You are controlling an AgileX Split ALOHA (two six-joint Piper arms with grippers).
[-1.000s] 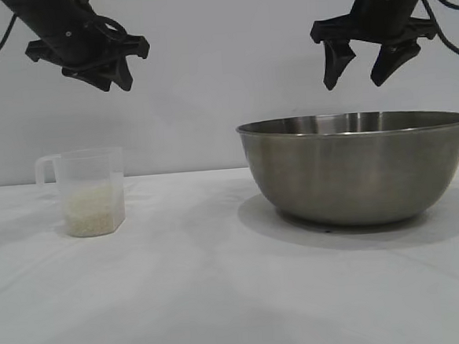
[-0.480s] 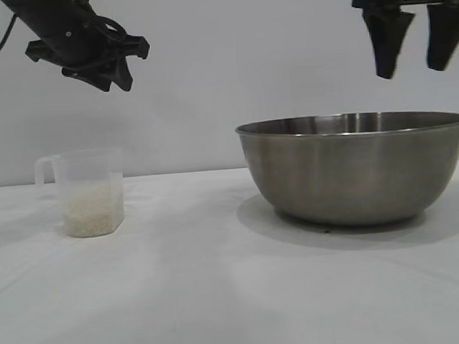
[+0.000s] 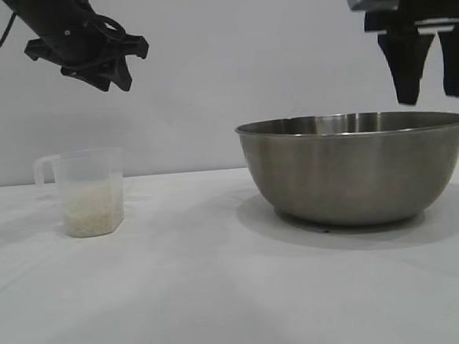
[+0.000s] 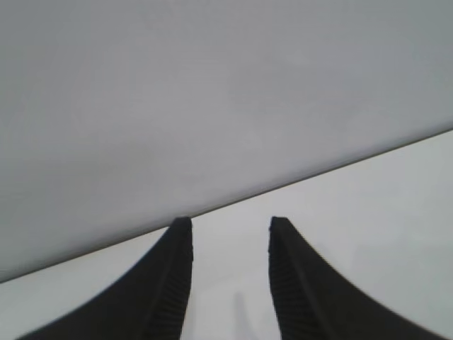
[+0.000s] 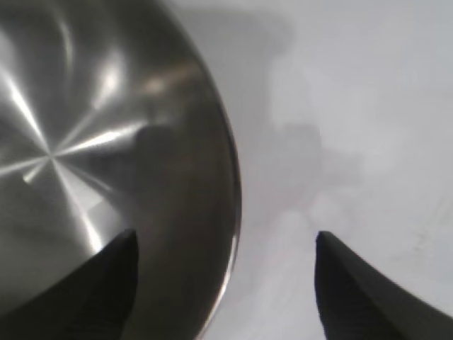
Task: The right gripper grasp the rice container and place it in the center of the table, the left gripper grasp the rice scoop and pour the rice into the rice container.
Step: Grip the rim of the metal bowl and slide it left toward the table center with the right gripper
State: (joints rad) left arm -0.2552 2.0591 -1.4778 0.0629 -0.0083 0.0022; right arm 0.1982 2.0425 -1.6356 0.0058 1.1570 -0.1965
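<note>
Brushed steel, clear plastic, matt white.
Rice container [image 3: 357,171] of brushed, faintly glossy metal; rice scoop [image 3: 89,190] of translucent smooth plastic holding grainy off-white rice [image 3: 93,211]; tabletop [image 3: 191,293] smooth, matt; fingers [image 4: 301,283] ribbed matt black.

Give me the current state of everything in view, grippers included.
right gripper: open, pointing down, just above the bowl's right rim, holding nothing.
left gripper: partly open, empty, high above the cup.
rice container: upright on the table at the right, looks empty, ungrasped.
rice scoop: upright on the table at the left, untouched.
rice: in the scoop's lower part.
table: white, bearing scoop and bowl.
</note>
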